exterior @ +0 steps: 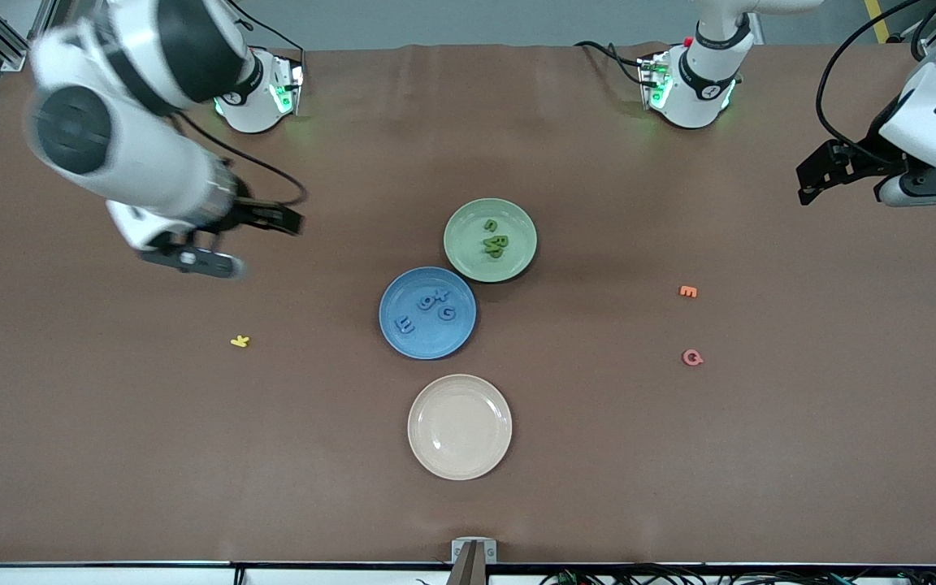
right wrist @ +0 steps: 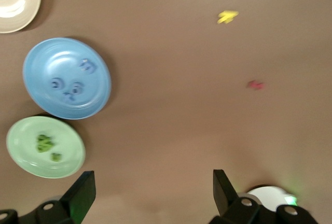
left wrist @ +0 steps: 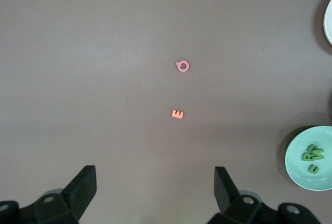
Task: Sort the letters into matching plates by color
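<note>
The pale green plate holds a small cluster of green letters. Touching its rim, nearer the front camera, is the blue plate, which carries several blue letters. My right gripper hangs open and empty over bare table toward the right arm's end. In its wrist view the open gripper looks down on the blue plate and the green plate. My left gripper is open and empty above the left arm's end of the table. Its wrist view shows the open gripper and the green plate.
A beige plate sits bare, nearest the front camera. A yellow piece lies toward the right arm's end. A red piece shows only in the right wrist view. An orange E and a pink Q lie toward the left arm's end.
</note>
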Controlling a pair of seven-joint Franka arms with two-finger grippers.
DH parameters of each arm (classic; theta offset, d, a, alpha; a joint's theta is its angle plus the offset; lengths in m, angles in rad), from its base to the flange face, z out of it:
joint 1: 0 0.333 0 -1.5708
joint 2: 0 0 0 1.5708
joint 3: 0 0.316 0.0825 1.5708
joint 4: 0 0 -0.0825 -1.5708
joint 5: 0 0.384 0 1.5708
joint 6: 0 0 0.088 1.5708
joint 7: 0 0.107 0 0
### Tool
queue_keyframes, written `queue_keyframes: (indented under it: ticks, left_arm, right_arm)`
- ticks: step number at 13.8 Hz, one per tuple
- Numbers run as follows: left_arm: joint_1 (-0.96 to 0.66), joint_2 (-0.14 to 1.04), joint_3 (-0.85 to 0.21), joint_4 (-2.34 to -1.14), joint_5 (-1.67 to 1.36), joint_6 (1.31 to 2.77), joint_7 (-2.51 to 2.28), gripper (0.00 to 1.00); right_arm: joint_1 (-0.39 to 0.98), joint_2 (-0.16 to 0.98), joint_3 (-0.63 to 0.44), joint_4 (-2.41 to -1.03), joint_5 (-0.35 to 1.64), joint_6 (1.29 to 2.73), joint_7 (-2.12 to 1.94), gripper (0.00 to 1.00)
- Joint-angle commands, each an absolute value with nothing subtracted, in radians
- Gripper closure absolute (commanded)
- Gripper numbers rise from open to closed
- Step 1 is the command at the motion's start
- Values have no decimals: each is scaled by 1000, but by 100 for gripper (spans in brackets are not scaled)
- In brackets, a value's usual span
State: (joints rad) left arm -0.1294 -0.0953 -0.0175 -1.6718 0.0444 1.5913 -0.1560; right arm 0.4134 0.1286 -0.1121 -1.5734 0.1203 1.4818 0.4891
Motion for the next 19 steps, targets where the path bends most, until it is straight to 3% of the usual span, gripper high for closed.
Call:
queue_keyframes:
  ticks: [1, 7, 10, 19]
  left_arm:
    - [-117, -51, -15, -1576, 48, 1513, -149, 0]
    - [-64, -52, -15, -1571, 49, 1499, -152, 0]
    - [-52, -58, -15, -1577, 48, 1470, -152, 0]
    - [-31, -58, -17, -1569, 48, 1466, -118, 0]
  right_arm:
    - [274, 54, -91, -1615, 94, 1465, 265, 0]
    - [71, 49, -92, -1542, 35, 1474, -118, 0]
    - [58, 54, -92, -1461, 34, 1473, -120, 0]
    - [46, 55, -89, -1427, -3, 1479, -121, 0]
